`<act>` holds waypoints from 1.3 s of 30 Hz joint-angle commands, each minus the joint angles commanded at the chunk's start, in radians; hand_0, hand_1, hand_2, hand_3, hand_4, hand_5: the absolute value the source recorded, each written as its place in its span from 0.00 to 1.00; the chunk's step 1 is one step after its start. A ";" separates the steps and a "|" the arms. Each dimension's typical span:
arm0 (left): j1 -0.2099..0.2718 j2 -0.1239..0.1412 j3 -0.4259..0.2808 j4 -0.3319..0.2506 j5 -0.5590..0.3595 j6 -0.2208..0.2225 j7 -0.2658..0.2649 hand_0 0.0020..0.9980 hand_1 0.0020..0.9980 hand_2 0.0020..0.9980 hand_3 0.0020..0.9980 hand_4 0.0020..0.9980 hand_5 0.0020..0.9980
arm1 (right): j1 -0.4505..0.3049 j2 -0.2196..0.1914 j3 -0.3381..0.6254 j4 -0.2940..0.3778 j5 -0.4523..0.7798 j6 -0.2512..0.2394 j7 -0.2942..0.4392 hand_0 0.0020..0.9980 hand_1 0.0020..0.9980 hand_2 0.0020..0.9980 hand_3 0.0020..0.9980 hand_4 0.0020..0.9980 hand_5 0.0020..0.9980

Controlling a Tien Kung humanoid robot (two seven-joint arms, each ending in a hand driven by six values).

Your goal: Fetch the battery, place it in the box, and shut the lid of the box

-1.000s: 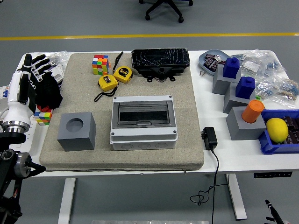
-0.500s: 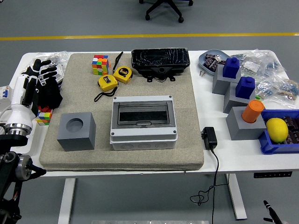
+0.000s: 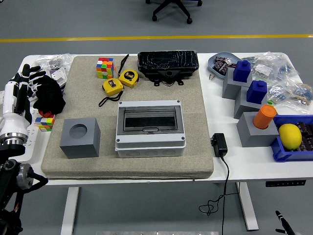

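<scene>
The grey enclosure box (image 3: 150, 128) is seen near the front edge of the felt mat (image 3: 195, 105), its clear lid down. A grey cube block (image 3: 79, 138) sits at the mat's front-left corner. At the white table's (image 3: 230, 161) left edge, the left hand (image 3: 25, 84) is held up, fingers spread, gripping nothing. The black battery pack (image 3: 167, 65) lies at the mat's far edge, beside two yellow tape measures (image 3: 120, 82).

white table (image 3: 146, 177), grey mat (image 3: 88, 164), black adapter (image 3: 219, 145), blue bin (image 3: 281, 152)
</scene>
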 joint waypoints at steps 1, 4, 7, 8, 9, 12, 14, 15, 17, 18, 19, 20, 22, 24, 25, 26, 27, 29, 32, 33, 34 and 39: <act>-0.001 0.000 0.003 0.003 0.000 -0.002 0.000 0.38 0.46 0.51 0.54 1.00 0.85 | 0.000 0.000 -0.003 0.000 0.001 0.001 0.000 0.96 0.80 0.73 0.78 1.00 1.00; -0.002 0.001 0.007 0.005 0.000 -0.005 0.002 0.29 0.22 0.26 0.34 0.88 0.65 | 0.001 0.000 -0.011 0.000 0.007 0.002 0.001 0.95 0.80 0.73 0.78 1.00 1.00; -0.003 0.001 0.005 0.006 -0.002 -0.003 0.007 0.29 0.22 0.26 0.34 0.88 0.65 | 0.002 0.000 -0.016 0.000 0.012 0.004 0.001 0.95 0.80 0.73 0.78 1.00 1.00; -0.003 0.001 0.004 0.007 -0.002 -0.004 0.009 0.28 0.19 0.20 0.27 0.78 0.37 | 0.002 0.000 -0.017 0.000 0.013 0.004 0.001 0.95 0.79 0.73 0.78 1.00 1.00; -0.003 0.001 0.004 0.006 -0.002 -0.004 0.012 0.28 0.19 0.20 0.27 0.78 0.37 | 0.002 0.000 -0.016 0.000 0.012 0.004 0.001 0.95 0.79 0.73 0.78 1.00 1.00; -0.003 0.001 0.007 0.003 0.001 -0.004 0.017 0.28 0.19 0.20 0.27 0.78 0.37 | 0.003 -0.001 -0.013 0.000 0.010 0.004 0.000 0.95 0.79 0.73 0.78 1.00 1.00; -0.003 0.001 0.009 0.003 0.003 -0.004 0.020 0.28 0.19 0.18 0.21 0.78 0.25 | 0.003 -0.001 -0.014 0.000 0.011 0.004 -0.001 0.95 0.79 0.73 0.78 1.00 1.00; -0.003 0.001 0.009 0.003 0.004 -0.003 0.021 0.28 0.19 0.18 0.21 0.78 0.25 | 0.004 -0.001 -0.015 0.000 0.012 0.004 -0.001 0.95 0.79 0.73 0.78 1.00 1.00; -0.003 0.000 0.009 0.002 0.005 -0.002 0.023 0.28 0.19 0.18 0.21 0.78 0.25 | 0.005 -0.001 -0.018 0.000 0.014 0.004 -0.001 0.95 0.79 0.73 0.78 1.00 1.00; -0.003 0.000 0.009 0.001 0.006 -0.001 0.024 0.28 0.19 0.18 0.21 0.78 0.25 | 0.006 -0.001 -0.020 0.000 0.016 0.004 0.000 0.95 0.79 0.73 0.78 1.00 1.00; -0.003 0.001 0.009 0.001 0.009 0.000 0.025 0.28 0.19 0.18 0.21 0.78 0.25 | 0.006 -0.001 -0.021 0.000 0.018 0.005 0.000 0.95 0.79 0.73 0.78 1.00 1.00; -0.004 0.001 0.009 0.001 0.012 0.000 0.026 0.27 0.19 0.16 0.16 0.79 0.21 | 0.006 -0.001 -0.022 0.000 0.018 0.005 0.000 0.95 0.79 0.73 0.78 1.00 1.00; -0.004 0.001 0.010 0.001 0.015 0.000 0.027 0.27 0.19 0.16 0.16 0.79 0.21 | 0.006 -0.001 -0.022 0.000 0.018 0.005 0.000 0.95 0.79 0.73 0.78 1.00 1.00; -0.005 0.000 0.008 0.003 0.018 0.001 0.028 0.27 0.19 0.16 0.16 0.79 0.21 | 0.007 -0.001 -0.020 0.000 0.016 0.005 -0.001 0.95 0.79 0.73 0.78 1.00 1.00; -0.005 0.000 0.008 0.003 0.018 0.002 0.029 0.27 0.19 0.16 0.16 0.79 0.21 | 0.007 -0.001 -0.020 0.000 0.016 0.005 -0.001 0.95 0.79 0.73 0.78 1.00 1.00; -0.005 0.001 0.008 0.003 0.020 0.004 0.028 0.27 0.19 0.14 0.14 0.77 0.20 | 0.007 -0.001 -0.021 0.000 0.017 0.005 -0.001 0.95 0.79 0.73 0.78 1.00 1.00; -0.005 0.001 0.008 0.003 0.021 0.004 0.029 0.27 0.19 0.14 0.14 0.77 0.20 | 0.007 -0.001 -0.021 0.000 0.017 0.005 -0.001 0.95 0.79 0.73 0.78 1.00 1.00; -0.006 0.001 0.008 0.003 0.023 0.005 0.033 0.27 0.19 0.14 0.14 0.77 0.20 | 0.008 -0.001 -0.021 0.000 0.017 0.005 -0.001 0.95 0.79 0.73 0.78 1.00 1.00; -0.005 0.001 0.011 0.005 0.022 0.011 0.032 0.27 0.19 0.13 0.13 0.69 0.21 | 0.007 -0.001 -0.021 0.000 0.017 0.005 -0.001 0.95 0.79 0.73 0.78 1.00 1.00; -0.004 0.001 0.014 0.006 0.018 0.013 0.030 0.27 0.19 0.13 0.13 0.69 0.21 | 0.007 -0.001 -0.020 0.000 0.017 0.005 -0.001 0.95 0.79 0.73 0.78 1.00 1.00; -0.003 0.001 0.017 0.007 0.010 0.016 0.027 0.27 0.19 0.13 0.13 0.69 0.21 | 0.007 -0.001 -0.020 0.000 0.017 0.006 -0.002 0.95 0.79 0.73 0.78 1.00 1.00; -0.001 0.000 0.019 0.006 0.004 0.016 0.031 0.27 0.18 0.11 0.10 0.58 0.28 | 0.006 0.000 -0.021 0.000 0.018 0.006 -0.001 0.95 0.79 0.73 0.78 1.00 1.00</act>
